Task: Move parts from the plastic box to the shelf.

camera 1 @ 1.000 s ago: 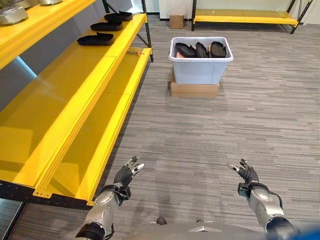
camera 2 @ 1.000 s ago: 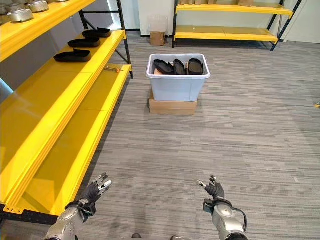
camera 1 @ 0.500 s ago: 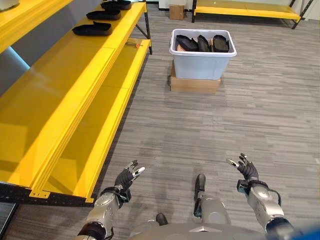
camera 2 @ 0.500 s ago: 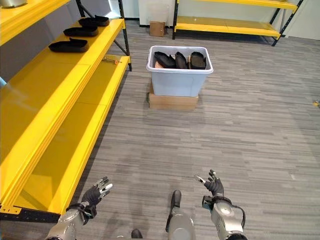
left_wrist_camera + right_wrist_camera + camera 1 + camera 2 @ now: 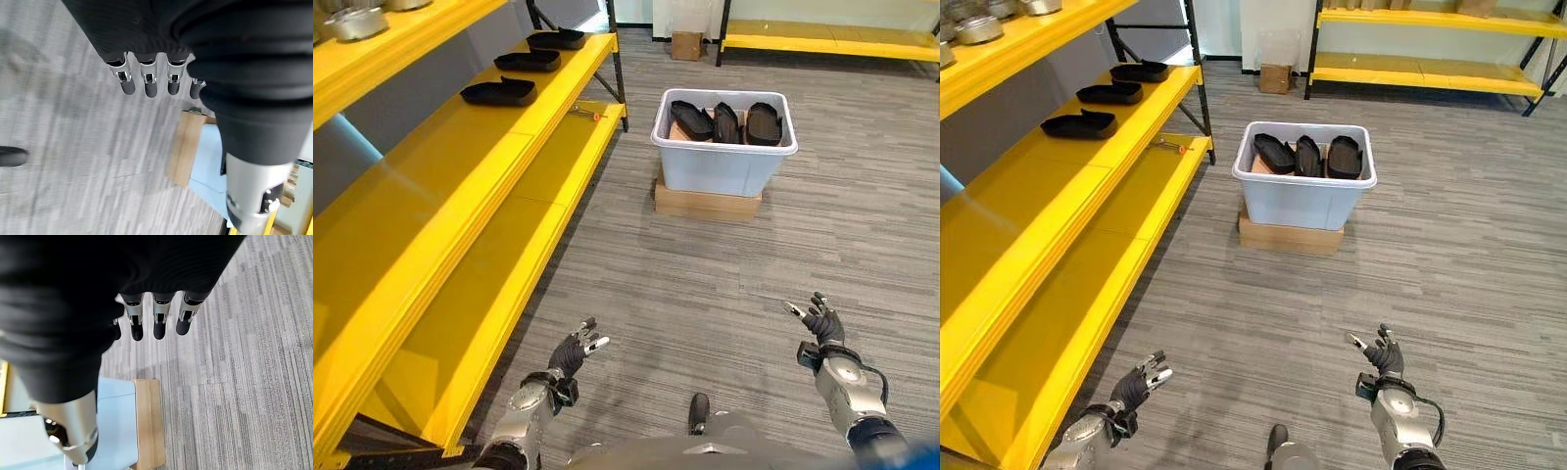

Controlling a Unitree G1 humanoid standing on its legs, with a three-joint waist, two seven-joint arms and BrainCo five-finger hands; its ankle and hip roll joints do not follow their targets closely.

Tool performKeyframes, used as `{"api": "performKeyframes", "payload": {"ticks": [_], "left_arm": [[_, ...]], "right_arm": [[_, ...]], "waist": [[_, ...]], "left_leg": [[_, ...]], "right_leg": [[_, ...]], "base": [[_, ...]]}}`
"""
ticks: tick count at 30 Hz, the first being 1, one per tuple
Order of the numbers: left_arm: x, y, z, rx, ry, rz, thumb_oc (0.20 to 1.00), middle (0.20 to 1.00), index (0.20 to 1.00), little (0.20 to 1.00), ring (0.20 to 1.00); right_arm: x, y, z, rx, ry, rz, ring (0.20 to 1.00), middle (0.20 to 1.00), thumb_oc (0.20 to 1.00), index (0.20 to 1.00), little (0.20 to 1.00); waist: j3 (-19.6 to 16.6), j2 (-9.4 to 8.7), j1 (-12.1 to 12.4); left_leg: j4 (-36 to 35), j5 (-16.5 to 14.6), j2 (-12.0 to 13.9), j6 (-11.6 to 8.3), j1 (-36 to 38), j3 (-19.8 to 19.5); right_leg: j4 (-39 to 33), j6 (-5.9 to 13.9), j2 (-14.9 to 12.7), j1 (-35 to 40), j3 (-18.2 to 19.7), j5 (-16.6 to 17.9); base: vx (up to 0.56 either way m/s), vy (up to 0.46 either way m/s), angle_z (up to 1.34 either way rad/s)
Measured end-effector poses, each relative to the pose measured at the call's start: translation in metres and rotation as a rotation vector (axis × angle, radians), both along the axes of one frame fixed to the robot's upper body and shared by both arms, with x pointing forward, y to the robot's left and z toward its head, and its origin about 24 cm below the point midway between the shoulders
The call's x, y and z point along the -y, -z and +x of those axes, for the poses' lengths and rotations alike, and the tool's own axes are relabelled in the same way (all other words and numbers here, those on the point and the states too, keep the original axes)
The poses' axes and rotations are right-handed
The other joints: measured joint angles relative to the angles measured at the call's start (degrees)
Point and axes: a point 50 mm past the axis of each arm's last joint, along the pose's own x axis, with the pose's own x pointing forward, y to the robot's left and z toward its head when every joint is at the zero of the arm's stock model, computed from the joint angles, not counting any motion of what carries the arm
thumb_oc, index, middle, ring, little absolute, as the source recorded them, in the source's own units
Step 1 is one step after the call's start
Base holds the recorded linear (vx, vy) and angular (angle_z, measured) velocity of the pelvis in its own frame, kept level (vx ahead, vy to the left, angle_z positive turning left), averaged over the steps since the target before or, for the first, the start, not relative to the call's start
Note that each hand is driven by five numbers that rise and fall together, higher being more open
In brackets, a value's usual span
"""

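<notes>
- Black parts (image 5: 726, 121) lie tilted in pale plastic box (image 5: 724, 168), well ahead on grey floor; box sits on flat cardboard carton (image 5: 707, 202).
- More black parts (image 5: 498, 92) lie on yellow shelf (image 5: 460, 186), robot's left.
- Left hand (image 5: 571, 354) low, fingers relaxed & spread, holding nothing.
- Right hand (image 5: 821, 323) low, same: fingers spread, empty.
- Both hands well apart from box.

— From where is the scene viewed?
— From the head, looking down and forward; the box (image 5: 724, 142), shelf (image 5: 460, 186) and floor (image 5: 705, 284) are shared by both eye views.
— And the wrists?
— Each hand (image 5: 146, 73) is seen very close, with floor and box beyond.
</notes>
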Motion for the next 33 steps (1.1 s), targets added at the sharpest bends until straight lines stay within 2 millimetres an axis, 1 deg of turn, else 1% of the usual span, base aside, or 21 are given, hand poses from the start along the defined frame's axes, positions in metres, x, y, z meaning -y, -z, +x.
{"api": "performKeyframes", "payload": {"ticks": [1,3,5,6,7,8,10,13,15,16,17,18,20,23,27,28,29,30,31,32,33], "left_arm": [[-0.001,-0.001,0.001,0.003,-0.002,0.002,1.000,1.000,1.000,1.000,1.000],[-0.001,-0.004,0.007,0.018,0.001,0.005,1.000,1.000,1.000,1.000,1.000],[-0.001,-0.008,0.015,0.037,-0.002,0.013,1.000,1.000,1.000,1.000,1.000],[-0.001,-0.009,0.016,0.041,-0.006,0.018,1.000,1.000,1.000,1.000,1.000],[-0.001,-0.009,0.017,0.043,-0.002,0.021,1.000,1.000,1.000,1.000,1.000],[0.002,-0.009,0.017,0.038,0.006,0.027,1.000,1.000,1.000,1.000,1.000],[0.004,-0.005,0.013,0.022,0.011,0.039,1.000,1.000,1.000,1.000,1.000],[0.002,0.001,0.003,-0.013,-0.001,0.068,1.000,1.000,1.000,1.000,1.000],[-0.004,0.006,-0.005,-0.033,-0.004,0.163,1.000,1.000,1.000,1.000,1.000],[-0.006,0.006,-0.007,-0.025,-0.009,0.199,1.000,1.000,1.000,1.000,1.000],[-0.007,0.009,-0.015,-0.039,-0.016,0.212,1.000,1.000,1.000,1.000,1.000],[-0.009,0.010,-0.019,-0.049,-0.023,0.227,1.000,1.000,1.000,1.000,1.000],[-0.032,0.000,-0.012,-0.017,-0.063,0.272,1.000,1.000,1.000,1.000,1.000],[-0.053,-0.015,0.004,0.023,-0.051,0.347,1.000,1.000,1.000,1.000,1.000],[-0.049,-0.016,0.010,0.037,-0.022,0.339,1.000,1.000,1.000,1.000,1.000],[-0.043,-0.014,0.010,0.022,0.017,0.336,1.000,1.000,1.000,1.000,1.000],[-0.040,-0.014,0.013,0.022,0.053,0.346,1.000,1.000,1.000,1.000,1.000],[-0.031,-0.012,0.017,0.020,0.088,0.337,1.000,1.000,1.000,1.000,1.000],[-0.036,-0.012,0.015,0.012,0.098,0.348,1.000,1.000,1.000,1.000,1.000],[-0.039,-0.012,0.013,0.002,0.110,0.365,1.000,1.000,1.000,1.000,1.000],[-0.035,-0.009,0.010,-0.007,0.126,0.359,1.000,1.000,1.000,1.000,1.000]], "right_arm": [[-0.001,0.003,-0.004,-0.018,-0.004,0.007,1.000,1.000,1.000,1.000,1.000],[0.002,0.003,-0.005,-0.023,0.005,0.004,1.000,1.000,1.000,1.000,1.000],[0.002,0.004,-0.007,-0.031,0.004,0.005,1.000,1.000,1.000,1.000,1.000],[0.001,0.005,-0.008,-0.035,0.003,0.008,1.000,1.000,1.000,1.000,1.000],[-0.001,0.007,-0.010,-0.043,0.005,0.013,1.000,1.000,1.000,1.000,1.000],[-0.002,0.012,-0.017,-0.075,0.016,0.019,1.000,1.000,1.000,1.000,1.000],[-0.004,0.017,-0.023,-0.103,0.018,0.020,1.000,1.000,1.000,1.000,1.000],[-0.005,0.017,-0.024,-0.112,0.009,0.019,1.000,1.000,1.000,1.000,1.000],[-0.006,0.017,-0.024,-0.110,-0.003,0.018,1.000,1.000,1.000,1.000,1.000],[-0.006,0.015,-0.020,-0.103,-0.013,0.014,1.000,1.000,1.000,1.000,1.000],[-0.004,0.012,-0.017,-0.093,-0.021,0.006,1.000,1.000,1.000,1.000,1.000],[-0.002,0.011,-0.016,-0.089,-0.023,0.000,1.000,1.000,1.000,1.000,1.000],[-0.016,0.020,-0.025,-0.127,-0.030,0.044,1.000,1.000,1.000,1.000,1.000],[-0.035,0.031,-0.031,-0.149,-0.010,0.121,1.000,1.000,1.000,1.000,1.000],[-0.044,0.027,-0.020,-0.121,-0.030,0.148,1.000,1.000,1.000,1.000,1.000],[-0.043,0.019,-0.006,-0.079,-0.030,0.150,1.000,1.000,1.000,1.000,1.000],[-0.043,0.014,0.004,-0.051,-0.015,0.158,1.000,1.000,1.000,1.000,1.000],[-0.034,0.006,0.010,-0.017,0.009,0.137,1.000,1.000,1.000,1.000,1.000],[-0.038,0.009,0.009,-0.032,0.027,0.143,1.000,1.000,1.000,1.000,1.000],[-0.046,0.014,0.005,-0.050,0.030,0.163,1.000,1.000,1.000,1.000,1.000],[-0.049,0.015,0.005,-0.052,0.035,0.167,1.000,1.000,1.000,1.000,1.000]], "waist": [[-0.2,-1.40,0.4],[0.0,-1.91,0.1],[0.0,-1.89,0.0],[0.1,-1.97,-0.2],[0.1,-1.99,-0.7],[0.2,-2.24,-1.0],[0.3,-2.22,-0.1],[0.8,-2.26,1.6],[1.3,-2.04,2.2],[1.5,-1.22,2.9],[0.9,0.15,3.4],[0.5,1.58,3.2],[1.6,-1.69,2.1],[1.9,-4.72,2.5],[2.3,-4.50,2.9],[2.5,-3.72,2.6],[3.2,-3.23,2.5],[2.6,-1.80,1.9],[2.2,-2.83,3.4],[1.6,-4.02,3.4],[1.9,-3.97,3.4]], "left_leg": [[6.9,3.2,0.9,-0.69,-3.3,-0.4],[11.8,-3.7,1.9,0.86,-7.5,2.1],[7.3,-6.6,1.2,3.93,-10.3,6.7],[3.5,-7.6,0.5,5.47,-10.6,9.0],[-5.0,-8.5,-0.8,7.13,-10.7,11.8],[-19.0,-6.5,-2.9,8.74,-9.6,14.1],[-27.8,-2.5,-3.4,6.42,-10.6,12.0],[-31.7,0.2,-1.6,6.43,-12.8,11.4],[-31.6,0.3,-0.9,6.43,-13.1,9.9],[-30.9,-1.0,-1.5,6.59,-11.8,6.6],[-30.6,-4.4,-1.9,6.72,-10.3,3.7],[-30.9,-2.6,-2.1,8.05,-9.6,3.7],[-28.6,-1.9,-5.6,10.38,-9.0,4.6],[-27.9,-3.7,-9.6,13.15,-8.5,5.4],[-28.1,-5.7,-10.5,13.75,-5.7,5.6],[-27.7,-6.3,-10.6,13.48,-5.6,5.6],[-22.9,-9.1,-9.6,15.29,-6.9,5.6],[-21.2,-14.6,-13.8,16.87,-9.4,6.2],[-21.8,-14.1,-14.3,18.51,-8.4,6.7],[-24.0,-14.1,-15.7,19.65,-6.6,6.9],[-26.0,-14.3,-16.1,19.42,-4.3,7.6]], "right_leg": [[-0.7,-0.72,-1.0,1.3,-0.4,-0.6],[-2.6,-1.25,-1.2,3.7,-1.0,-1.5],[-2.9,-1.22,-1.1,4.7,-1.2,-1.8],[-3.5,-0.97,-1.0,4.9,-1.3,-2.0],[-4.6,-0.36,-0.9,6.0,-2.0,-2.4],[-5.7,0.72,-0.9,7.4,-2.7,-3.2],[-5.5,1.03,-0.9,7.6,-1.7,-3.9],[-5.1,2.00,-1.7,8.0,0.9,-4.5],[-2.9,4.95,-4.3,8.2,3.5,-6.2],[-0.7,6.46,-5.7,7.5,6.3,-7.1],[1.0,7.96,-6.4,6.2,8.6,-7.9],[1.7,9.68,-7.0,6.3,8.8,-7.9],[3.9,10.53,-10.3,6.5,7.9,-8.7],[4.8,12.14,-11.9,6.8,6.6,-8.3],[8.0,13.85,-10.9,7.0,5.7,-9.1],[9.3,13.90,-11.4,7.1,5.4,-9.1],[16.2,14.13,-11.8,4.0,6.1,-9.0],[29.2,16.39,-13.7,-3.0,9.4,-8.0],[41.8,19.22,-15.0,-8.7,12.7,-7.8],[53.7,18.88,-13.8,-13.8,13.1,-7.8],[50.9,17.88,-12.1,-15.4,10.6,-10.2]], "base": [[0.16,-0.059,-0.10],[0.14,0.028,-0.02],[0.20,0.127,-0.05],[0.23,0.169,0.06],[0.37,0.193,0.31],[0.36,0.144,0.40],[0.35,0.139,0.19],[0.26,0.149,-0.40],[0.38,0.259,-0.74],[0.39,0.249,-1.25],[0.32,0.170,-1.29],[0.36,0.203,-0.96],[0.35,0.215,-0.28],[0.33,0.203,0.00],[0.29,0.219,0.04],[0.25,0.282,0.02],[0.33,0.394,0.10],[0.21,0.214,-0.37],[0.26,0.170,-0.46],[0.19,-0.044,-0.78],[0.23,-0.165,-0.31]]}}
